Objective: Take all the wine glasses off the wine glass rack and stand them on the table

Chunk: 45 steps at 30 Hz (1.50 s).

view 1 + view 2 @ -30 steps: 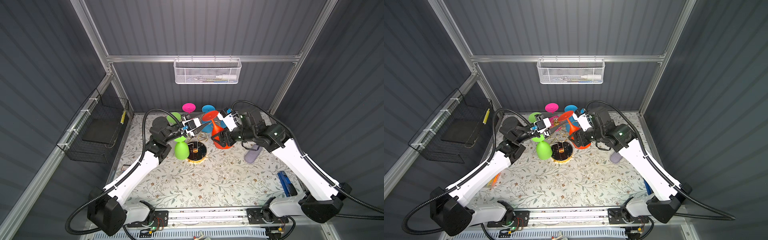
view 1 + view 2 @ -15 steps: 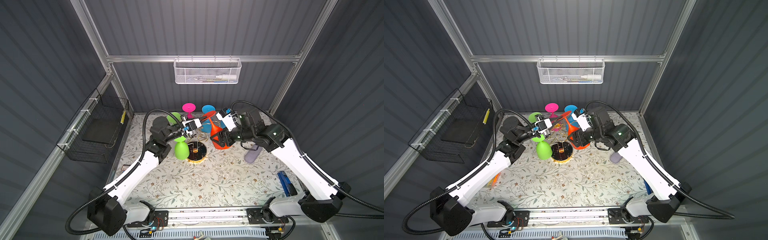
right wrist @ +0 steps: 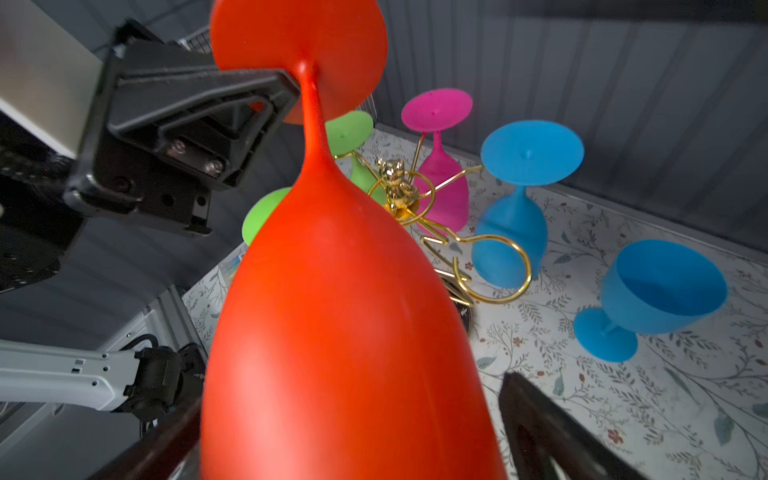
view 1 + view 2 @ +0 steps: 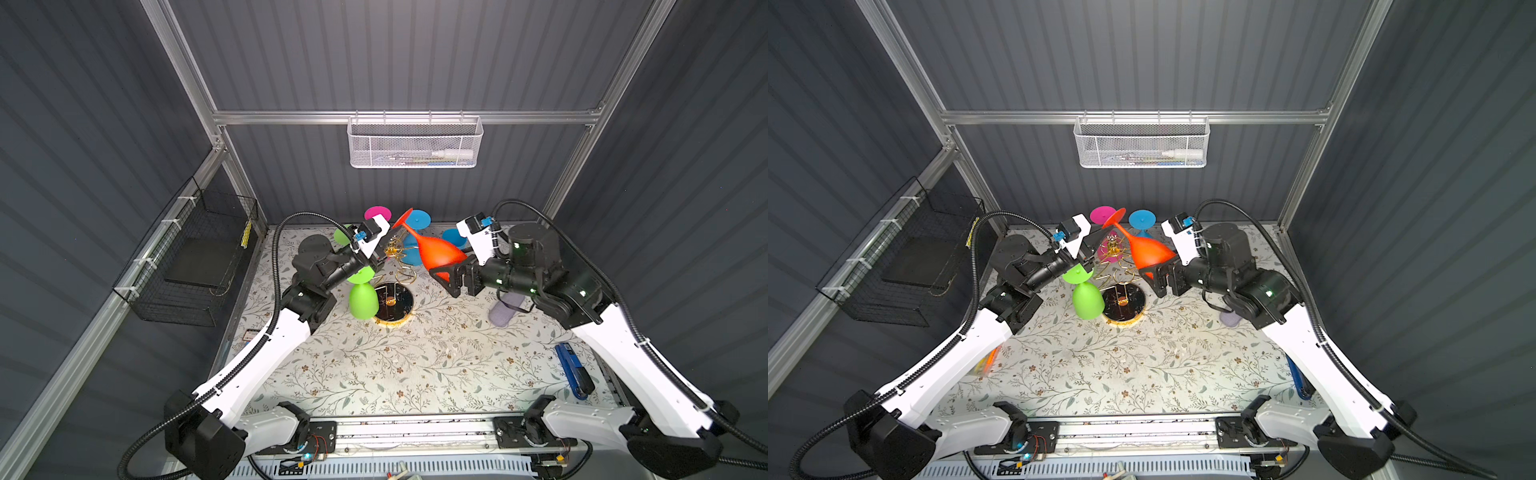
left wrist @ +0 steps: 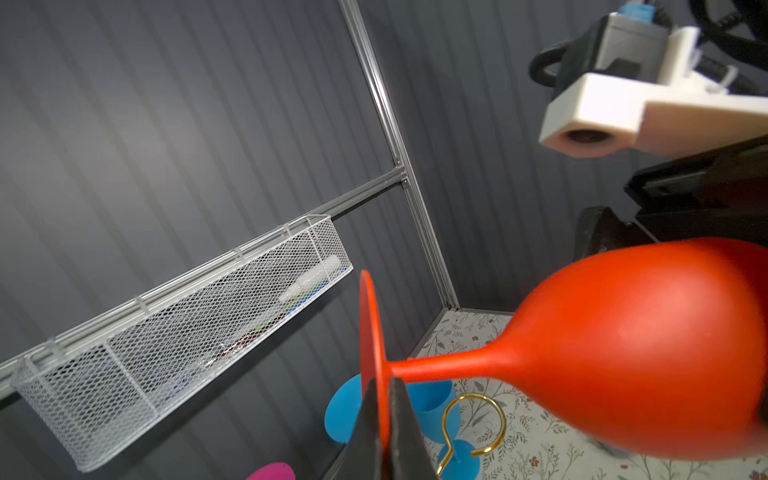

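Tilting the orange wine glass (image 4: 438, 253) steeply now, foot high toward the rear wall and bowl lower toward the right, instead of hanging it bowl-down beside the post as a second ago. Pinching the rim of its foot disc with the left gripper (image 5: 384, 395), jaws pressed flat on both faces after standing parted a second back. Spreading the right gripper (image 3: 353, 395) wide around the bowl, wider than half a second ago, with a clear gap at one finger (image 3: 548, 424) in the right wrist view; not possible to tell whether the other is touching. Holding the glass off the wine glass rack (image 4: 395, 301), stem passing above an empty gold loop (image 5: 473, 397) without touching it, rack standing on its round black base on the floral mat (image 4: 415, 374).

Leaving little room at the back: pink glass (image 4: 377, 214) and hanging blue glass (image 4: 419, 218) sitting close to the rear wall, just behind the orange foot. Crowding the left side with a green glass (image 4: 362, 299) bowl-down just beside the base and a second green foot (image 4: 341, 235) behind the left wrist. Flanking the right wrist with an upright blue glass (image 4: 452, 238) on the mat, and a lilac object (image 4: 505, 311) lying under the right arm. Offering the widest open stretch toward the front, mat running from the base to the front rail, a blue tool (image 4: 575, 370) near its right edge.
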Tool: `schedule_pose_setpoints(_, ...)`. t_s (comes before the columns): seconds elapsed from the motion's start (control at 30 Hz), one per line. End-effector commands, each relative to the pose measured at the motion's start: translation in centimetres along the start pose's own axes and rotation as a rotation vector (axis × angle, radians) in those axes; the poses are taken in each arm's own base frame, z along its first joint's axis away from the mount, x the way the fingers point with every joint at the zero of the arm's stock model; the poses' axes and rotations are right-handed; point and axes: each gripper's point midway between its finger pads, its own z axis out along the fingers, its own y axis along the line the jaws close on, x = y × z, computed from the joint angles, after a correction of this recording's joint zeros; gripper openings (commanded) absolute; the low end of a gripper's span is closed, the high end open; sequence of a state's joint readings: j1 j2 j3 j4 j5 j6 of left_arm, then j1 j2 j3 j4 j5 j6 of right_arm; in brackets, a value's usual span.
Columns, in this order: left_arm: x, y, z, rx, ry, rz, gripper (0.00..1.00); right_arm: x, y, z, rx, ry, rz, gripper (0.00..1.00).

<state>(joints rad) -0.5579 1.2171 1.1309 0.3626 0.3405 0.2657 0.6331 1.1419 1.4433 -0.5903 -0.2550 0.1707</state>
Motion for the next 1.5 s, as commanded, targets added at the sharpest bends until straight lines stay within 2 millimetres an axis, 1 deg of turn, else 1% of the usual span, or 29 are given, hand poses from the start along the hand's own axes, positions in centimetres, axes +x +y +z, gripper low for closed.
schedule_pose_setpoints(0.0, 0.1, 1.5, -0.3, -0.096, 0.045, -0.220, 0.00, -3.5, 0.7, -2.9, -0.051, -0.205, 0.015, 0.99)
schedule_pose_setpoints(0.03, 0.4, 1.7, -0.4, -0.115, 0.057, -0.267, 0.00, -4.1, 0.8, -3.7, -0.064, -0.253, 0.023, 0.99)
schedule_pose_setpoints(0.1, 0.8, 2.0, -0.5, -0.136, 0.069, -0.329, 0.00, -4.4, 1.0, -5.1, -0.101, -0.311, 0.038, 0.99)
schedule_pose_setpoints(0.2, 1.1, 2.1, -0.8, -0.153, 0.067, -0.399, 0.00, -4.4, 0.3, -6.9, -0.077, -0.384, 0.067, 0.99)
schedule_pose_setpoints(0.27, 1.0, 2.3, -1.1, -0.169, 0.058, -0.419, 0.00, -4.2, -0.1, -7.8, -0.057, -0.411, 0.076, 0.95)
schedule_pose_setpoints(0.33, 0.7, 2.2, -1.2, -0.165, 0.052, -0.421, 0.00, -3.9, -0.3, -8.2, -0.048, -0.419, 0.083, 0.90)
schedule_pose_setpoints(0.37, 0.7, 2.1, -1.1, -0.156, 0.052, -0.422, 0.00, -3.8, -0.3, -8.3, -0.048, -0.422, 0.084, 0.86)
schedule_pose_setpoints(0.4, 0.6, 1.9, -1.1, -0.145, 0.052, -0.423, 0.00, -3.9, -1.0, -8.3, -0.011, -0.434, 0.097, 0.81)
schedule_pose_setpoints(0.47, 0.5, 1.5, -1.0, -0.122, 0.050, -0.429, 0.00, -3.7, -1.6, -8.0, 0.016, -0.427, 0.114, 0.70)
schedule_pose_setpoints(0.53, 0.5, 1.4, -0.9, -0.113, 0.051, -0.432, 0.00, -3.7, -2.3, -7.5, 0.046, -0.416, 0.137, 0.65)
schedule_pose_setpoints(0.63, 0.6, 1.3, -0.9, -0.110, 0.052, -0.428, 0.00, -3.8, -3.0, -6.7, 0.065, -0.402, 0.159, 0.62)
schedule_pose_setpoints(0.8, 0.4, 1.2, -0.9, -0.099, 0.051, -0.421, 0.00, -4.1, -3.4, -5.2, 0.056, -0.381, 0.180, 0.61)
schedule_pose_setpoints(0.9, 0.3, 1.0, -0.9, -0.090, 0.050, -0.420, 0.00, -4.3, -3.4, -4.2, 0.036, -0.371, 0.187, 0.59)
schedule_pose_setpoints(1.07, 0.5, 0.9, -0.8, -0.085, 0.054, -0.421, 0.00, -4.6, -3.4, -2.8, 0.008, -0.356, 0.199, 0.49)
schedule_pose_setpoints(1.13, 0.6, 0.9, -0.8, -0.084, 0.055, -0.419, 0.00, -4.7, -3.4, -2.3, -0.003, -0.354, 0.204, 0.44)
schedule_pose_setpoints(1.4, 1.2, 1.0, -0.7, -0.091, 0.069, -0.415, 0.00, -5.0, -3.3, -1.6, -0.031, -0.354, 0.219, 0.23)
schedule_pose_setpoints(1.43, 1.1, 1.0, -0.7, -0.092, 0.068, -0.415, 0.00, -4.9, -2.6, -1.5, -0.065, -0.342, 0.213, 0.21)
schedule_pose_setpoints(1.47, 1.2, 1.0, -0.7, -0.092, 0.070, -0.414, 0.00, -4.9, -2.5, -1.5, -0.071, -0.340, 0.216, 0.19)
